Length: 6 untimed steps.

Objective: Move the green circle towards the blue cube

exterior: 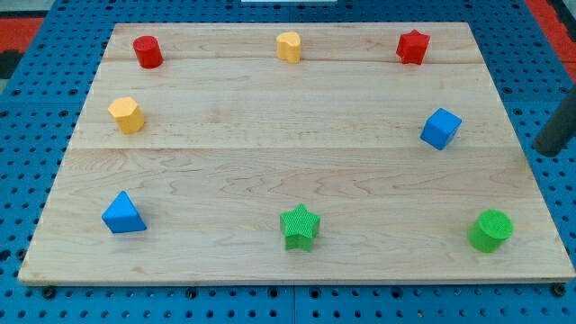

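The green circle (pixel 490 231) stands near the wooden board's (pixel 270 135) bottom right corner. The blue cube (pixel 440 128) sits above it, near the board's right edge, with a wide gap between the two. My rod comes in at the view's right edge and my tip (pixel 545 151) is just off the board's right side, to the right of the blue cube and well above the green circle. It touches no block.
A green star (pixel 300 227) sits at the bottom middle and a blue triangle (pixel 122 214) at the bottom left. A yellow hexagon (pixel 126 115) is at the left. A red cylinder (pixel 148 51), a yellow block (pixel 289 46) and a red star (pixel 412 47) line the top.
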{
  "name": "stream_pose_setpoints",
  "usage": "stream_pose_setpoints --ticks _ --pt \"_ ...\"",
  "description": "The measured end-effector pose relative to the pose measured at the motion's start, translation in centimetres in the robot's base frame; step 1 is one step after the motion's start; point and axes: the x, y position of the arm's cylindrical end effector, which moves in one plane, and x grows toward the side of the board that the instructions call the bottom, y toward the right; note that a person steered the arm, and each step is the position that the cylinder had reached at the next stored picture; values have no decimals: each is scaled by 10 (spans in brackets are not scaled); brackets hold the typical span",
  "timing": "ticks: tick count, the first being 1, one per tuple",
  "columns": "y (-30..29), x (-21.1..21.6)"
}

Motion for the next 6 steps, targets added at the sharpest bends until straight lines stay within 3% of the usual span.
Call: stream_pose_setpoints --ticks 2,4,5,6 --pt "-29 -29" --pt "3 84" --pt "-27 132" --pt "-98 148"
